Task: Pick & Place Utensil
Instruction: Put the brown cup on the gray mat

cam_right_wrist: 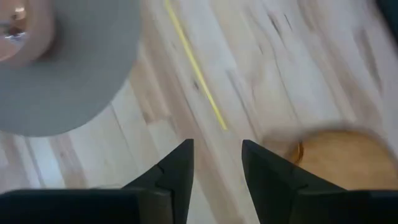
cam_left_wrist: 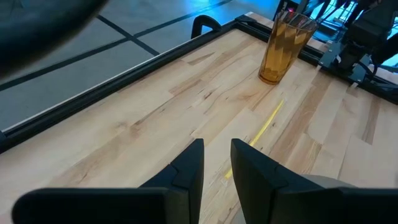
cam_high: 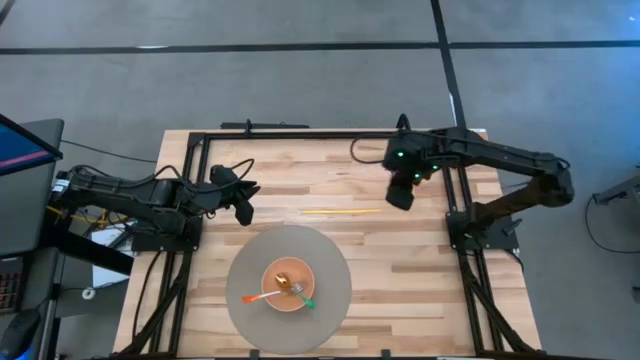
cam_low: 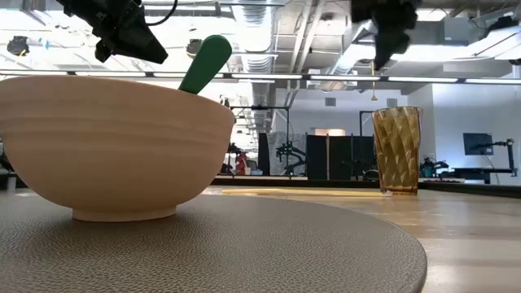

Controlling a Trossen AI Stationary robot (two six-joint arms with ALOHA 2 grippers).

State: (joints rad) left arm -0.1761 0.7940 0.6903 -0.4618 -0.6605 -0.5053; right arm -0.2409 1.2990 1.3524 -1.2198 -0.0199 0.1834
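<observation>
A tan bowl [cam_high: 287,284] stands on a round grey mat [cam_high: 330,250] near the table's front. In it lie a green-handled utensil [cam_low: 205,63], whose handle leans on the rim, and an orange-handled one [cam_high: 258,297]. A thin yellow stick [cam_high: 340,211] lies flat on the wood beyond the mat. An amber cup [cam_low: 396,150] stands upright at the far right. My right gripper [cam_high: 400,197] hangs above the table beside that cup [cam_right_wrist: 339,155], open and empty. My left gripper [cam_high: 243,210] hovers left of the stick, open and empty.
A black frame rail [cam_high: 300,135] runs along the table's far edge and down both sides. Bare wood lies between the mat and the far rail around the stick [cam_left_wrist: 267,121]. The right arm's base [cam_high: 485,225] stands at the table's right edge.
</observation>
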